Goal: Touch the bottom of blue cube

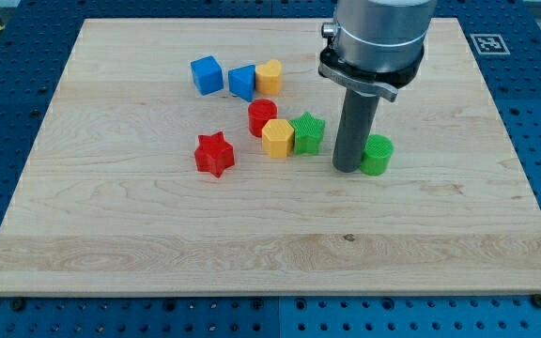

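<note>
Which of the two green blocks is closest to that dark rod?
The green cylinder, right beside my tip on the view's right. The green star sits farther off, to its left.

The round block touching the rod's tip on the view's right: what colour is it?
Green: the green cylinder, seen in the camera view, sits right beside my tip.

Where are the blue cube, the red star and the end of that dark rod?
blue cube (207, 75): camera view, middle of its front face.
red star (214, 154): camera view, centre of its top.
my tip (347, 169): camera view, rod's very end.
</note>
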